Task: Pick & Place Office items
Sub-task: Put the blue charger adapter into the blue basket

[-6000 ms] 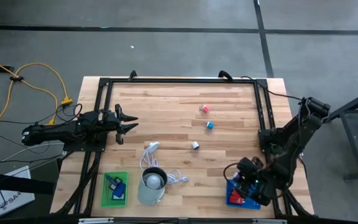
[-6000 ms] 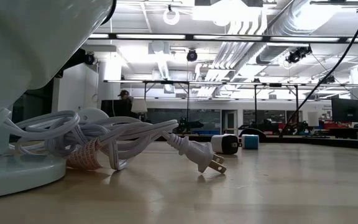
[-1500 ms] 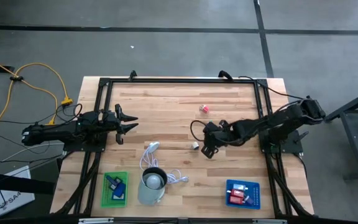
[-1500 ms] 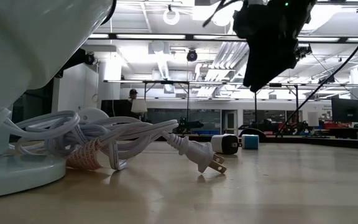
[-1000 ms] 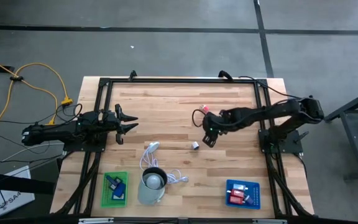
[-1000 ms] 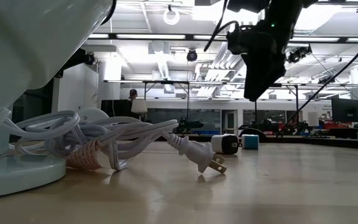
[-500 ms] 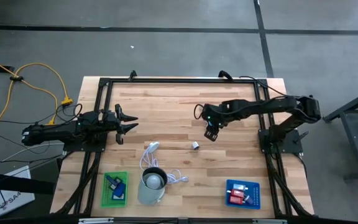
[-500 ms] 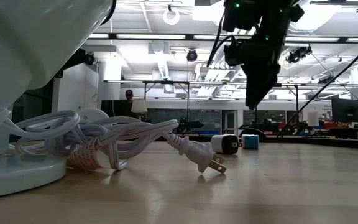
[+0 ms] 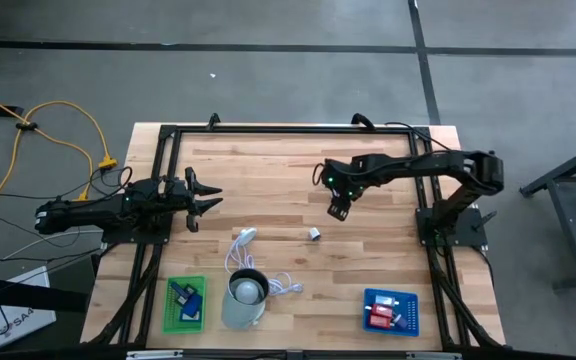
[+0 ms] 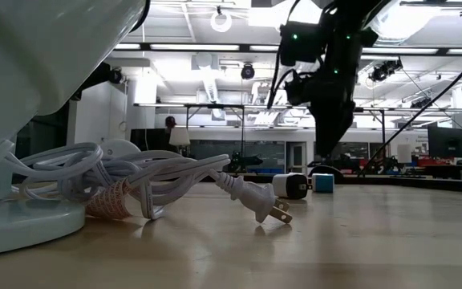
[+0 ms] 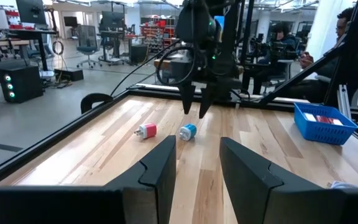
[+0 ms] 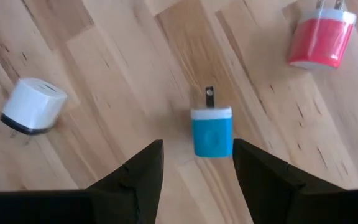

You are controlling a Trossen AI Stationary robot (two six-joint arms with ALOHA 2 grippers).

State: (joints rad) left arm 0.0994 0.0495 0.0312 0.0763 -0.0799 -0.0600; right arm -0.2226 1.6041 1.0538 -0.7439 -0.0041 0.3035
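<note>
Three small office items lie on the wooden table: a cyan plug block [image 12: 212, 130], a red one [image 12: 321, 38] and a white one with a dark base [image 12: 33, 106]. My right gripper [image 9: 338, 208] hangs open just above the cyan block, fingers pointing steeply down; in the right wrist view the block lies just ahead of the gap between the fingers, untouched. The left wrist view shows the right gripper's fingertips [image 11: 194, 106] above the cyan block [image 11: 188, 132] and the red one [image 11: 146, 130]. My left gripper [image 9: 203, 197] waits open at the table's left side.
A blue tray [image 9: 391, 311] with several pieces stands at the near right, a green tray [image 9: 185, 302] at the near left. Between them are a pale cup [image 9: 245, 297] and a white coiled cable [image 9: 253, 250] with its plug [image 10: 259, 205]. A black frame [image 9: 288, 130] rims the table.
My right gripper has swung from over the blue tray toward the table's far edge, sinking a little and turning at the wrist, and now stands over the cyan block. Its fingers stay open. No item has moved.
</note>
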